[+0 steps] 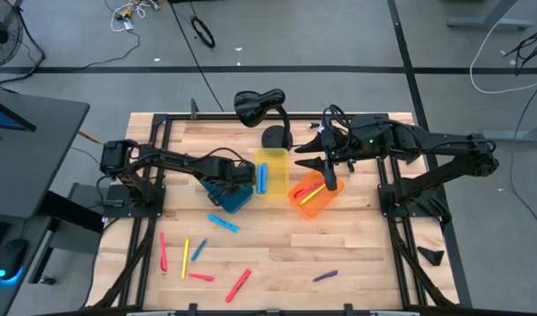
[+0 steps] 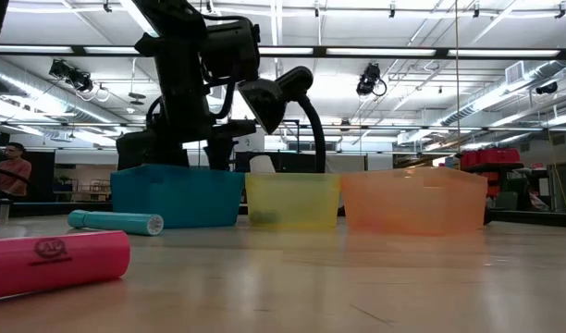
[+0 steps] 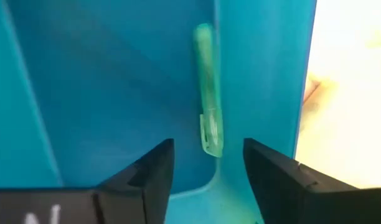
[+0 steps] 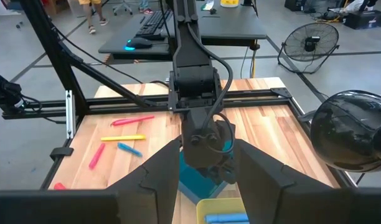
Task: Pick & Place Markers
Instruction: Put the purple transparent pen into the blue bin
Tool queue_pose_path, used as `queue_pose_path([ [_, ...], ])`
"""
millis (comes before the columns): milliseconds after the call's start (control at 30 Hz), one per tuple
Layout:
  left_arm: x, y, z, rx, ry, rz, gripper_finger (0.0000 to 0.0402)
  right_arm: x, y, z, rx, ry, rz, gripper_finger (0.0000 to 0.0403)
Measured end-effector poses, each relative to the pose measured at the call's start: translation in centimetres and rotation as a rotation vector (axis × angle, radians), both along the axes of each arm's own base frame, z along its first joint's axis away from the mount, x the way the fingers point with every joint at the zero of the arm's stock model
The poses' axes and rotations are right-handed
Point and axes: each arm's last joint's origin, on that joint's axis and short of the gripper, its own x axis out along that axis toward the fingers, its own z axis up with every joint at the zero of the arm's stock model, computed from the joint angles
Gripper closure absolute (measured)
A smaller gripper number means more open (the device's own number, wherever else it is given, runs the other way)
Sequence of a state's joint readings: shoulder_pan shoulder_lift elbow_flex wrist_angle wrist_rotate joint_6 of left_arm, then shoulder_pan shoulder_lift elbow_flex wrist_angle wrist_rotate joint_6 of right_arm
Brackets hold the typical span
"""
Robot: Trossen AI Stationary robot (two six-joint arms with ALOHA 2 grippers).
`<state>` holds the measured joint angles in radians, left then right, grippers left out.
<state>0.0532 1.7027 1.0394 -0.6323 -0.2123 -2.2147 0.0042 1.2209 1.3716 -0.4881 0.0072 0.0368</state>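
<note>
Fingers point(image 3: 150, 180) of left gripper point(image 3: 206, 180) spread, empty, inside blue bin point(image 3: 103, 74); green marker point(image 3: 207, 99) lying against bin wall. Right gripper point(image 4: 206, 180) spread above orange bin point(image 1: 314, 204). Other markers point(image 1: 185, 259) scattered across table point(image 1: 356, 254).

wooden table point(image 1: 356, 254), three bins point(image 1: 271, 171), scattered markers point(image 1: 238, 284)

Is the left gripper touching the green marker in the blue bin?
Apart. The left wrist view shows the left gripper open, the green marker lying against the blue bin wall beyond its fingertips.
</note>
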Motion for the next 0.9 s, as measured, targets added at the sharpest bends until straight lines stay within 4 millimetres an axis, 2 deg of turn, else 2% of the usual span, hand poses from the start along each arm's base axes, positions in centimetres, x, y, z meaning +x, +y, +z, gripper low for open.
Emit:
queue_pose_path([
  [133, 0.0, -0.1, 0.0, -0.005, -0.001, -0.003, 0.0181, 0.0, 0.0, 0.0, 0.0, 0.0, 0.0, 0.0252],
  [300, -0.1, -0.5, 0.3, -0.022, -0.007, -0.022, 0.018, 0.0, 0.0, 0.0, -0.001, 0.0, 0.001, 0.0252],
  [533, -1.3, -1.3, 2.2, 0.01, 0.001, -0.07, 0.0192, 0.1, 0.0, -0.1, -0.018, 0.002, 0.006, 0.0252],
  [633, -1.9, -1.4, 3.5, 0.058, -0.011, -0.152, 0.0193, 0.2, 0.0, -0.1, -0.018, 0.004, 0.006, 0.0252],
  [900, -3.1, -1.1, 6.5, 0.242, -0.011, -0.549, 0.0193, 0.6, 0.0, -0.5, -0.016, 0.022, 0.006, 0.0252],
])
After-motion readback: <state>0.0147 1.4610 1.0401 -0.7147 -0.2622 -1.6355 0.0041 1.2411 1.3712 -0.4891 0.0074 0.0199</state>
